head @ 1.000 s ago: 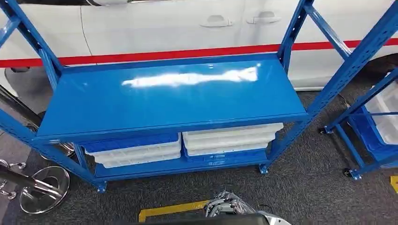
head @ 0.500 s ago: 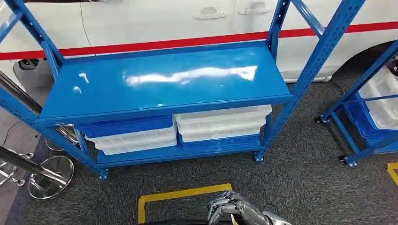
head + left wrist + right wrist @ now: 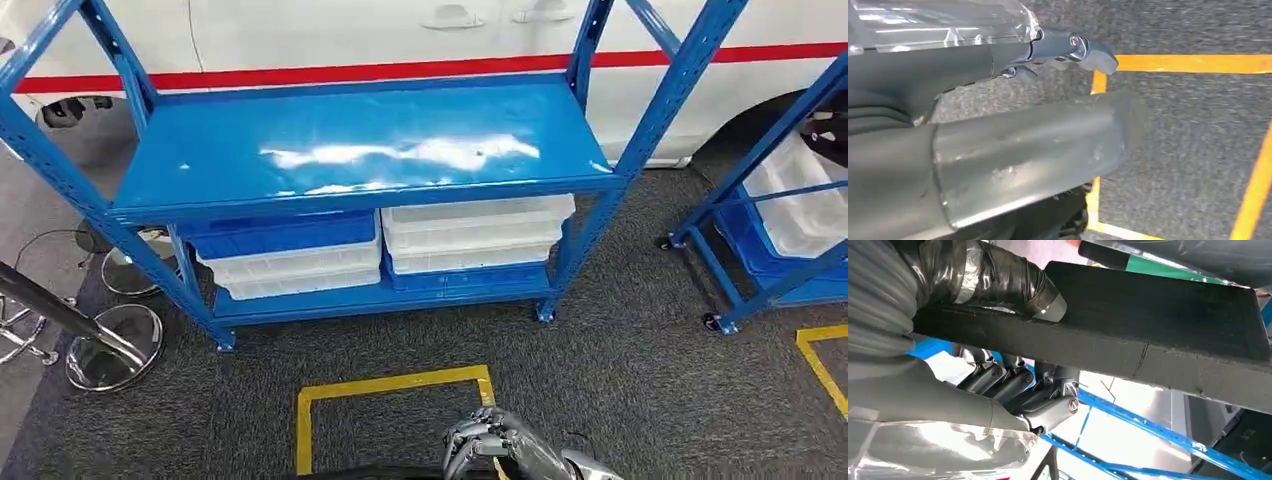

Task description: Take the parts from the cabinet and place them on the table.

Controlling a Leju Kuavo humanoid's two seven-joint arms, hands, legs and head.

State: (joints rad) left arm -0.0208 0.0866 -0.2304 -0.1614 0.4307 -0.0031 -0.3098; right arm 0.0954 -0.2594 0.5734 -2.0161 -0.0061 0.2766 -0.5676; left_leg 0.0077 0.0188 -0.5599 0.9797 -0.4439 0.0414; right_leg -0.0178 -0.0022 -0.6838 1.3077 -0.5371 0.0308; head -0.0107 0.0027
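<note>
Cam shifted back; blue rack (image 3: 360, 150) on grey carpet (image 3: 620, 380), yellow tape (image 3: 390, 385).

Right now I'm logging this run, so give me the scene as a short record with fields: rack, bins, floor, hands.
rack: blue metal shelving rack, its glossy upper shelf bare
bins: stacked white and blue plastic trays on the lower shelf, in two side-by-side stacks
floor: grey carpet with a yellow tape outline in front of the rack
background: white car with a red stripe behind the rack
right hand: low, grips a dark flat foam block
left hand: over the carpet, grip unclear
</note>
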